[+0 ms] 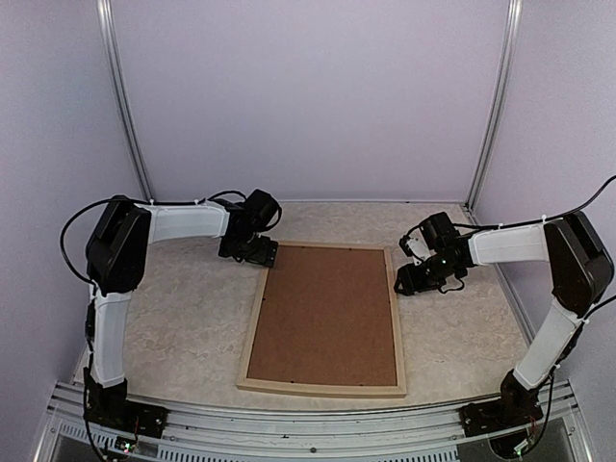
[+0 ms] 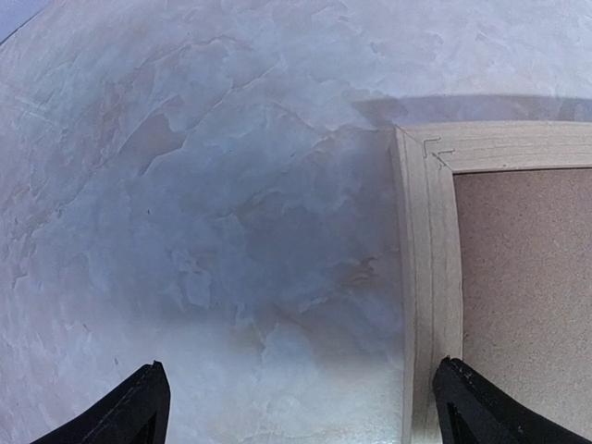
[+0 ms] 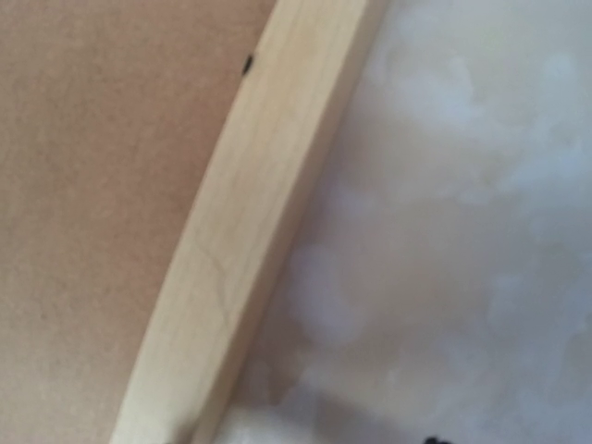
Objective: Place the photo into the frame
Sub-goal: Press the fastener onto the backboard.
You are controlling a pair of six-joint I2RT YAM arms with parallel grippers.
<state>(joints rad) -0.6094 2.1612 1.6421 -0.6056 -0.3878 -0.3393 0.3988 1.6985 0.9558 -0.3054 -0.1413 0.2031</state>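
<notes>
The pale wood frame (image 1: 397, 318) lies flat on the table, and the brown backing board (image 1: 327, 313) fills its opening. The photo is not in view. My left gripper (image 1: 258, 255) hovers at the frame's far left corner. It is open and empty, with one fingertip over bare table and the other fingertip (image 2: 481, 412) over the frame's rail (image 2: 430, 240). My right gripper (image 1: 416, 279) sits low just outside the frame's right rail (image 3: 250, 231). Its fingers barely show in the right wrist view.
The table top (image 1: 183, 308) is mottled beige stone. Pale walls with metal corner posts (image 1: 125, 106) close in the back and sides. The board also shows in the left wrist view (image 2: 527, 277) and in the right wrist view (image 3: 92, 166).
</notes>
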